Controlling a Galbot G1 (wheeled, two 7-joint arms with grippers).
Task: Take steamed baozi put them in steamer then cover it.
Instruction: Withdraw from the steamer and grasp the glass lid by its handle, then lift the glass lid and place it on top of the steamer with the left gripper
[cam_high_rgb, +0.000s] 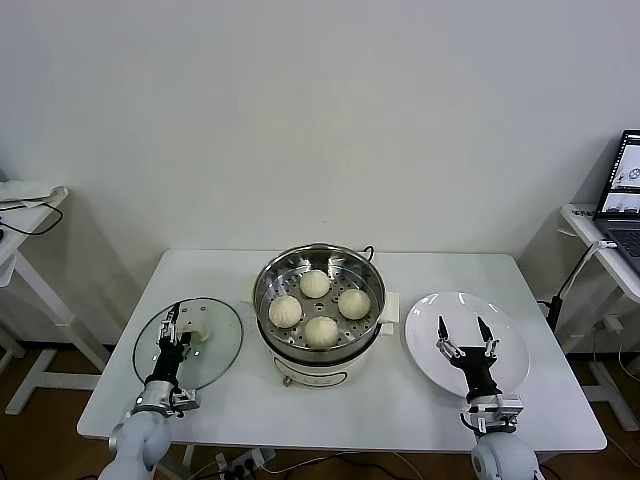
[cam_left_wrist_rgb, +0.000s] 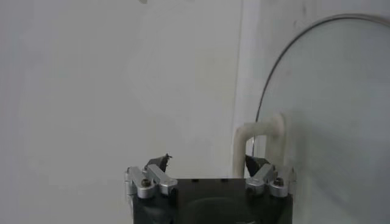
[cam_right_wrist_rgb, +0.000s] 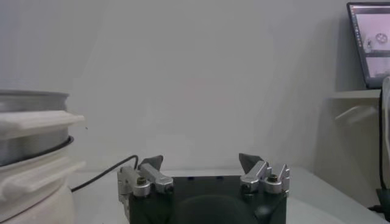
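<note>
Already loaded with all four steamed baozi (cam_high_rgb: 318, 305), the steamer (cam_high_rgb: 318, 290) awaits its cover (cam_high_rgb: 188, 342) — the left gripper (cam_high_rgb: 178, 330), jaws wide, straddles the lid's handle (cam_left_wrist_rgb: 259, 143) and must close and lift, while the right gripper (cam_high_rgb: 467, 335) idles wide-open over the plate (cam_high_rgb: 466, 343).

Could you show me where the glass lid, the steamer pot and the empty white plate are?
cover (cam_high_rgb: 215, 345): head view, on the bare glass beside its handle.
steamer (cam_high_rgb: 318, 368): head view, on its cream-white base at the front.
white plate (cam_high_rgb: 425, 335): head view, on the bare left part of the plate.
</note>
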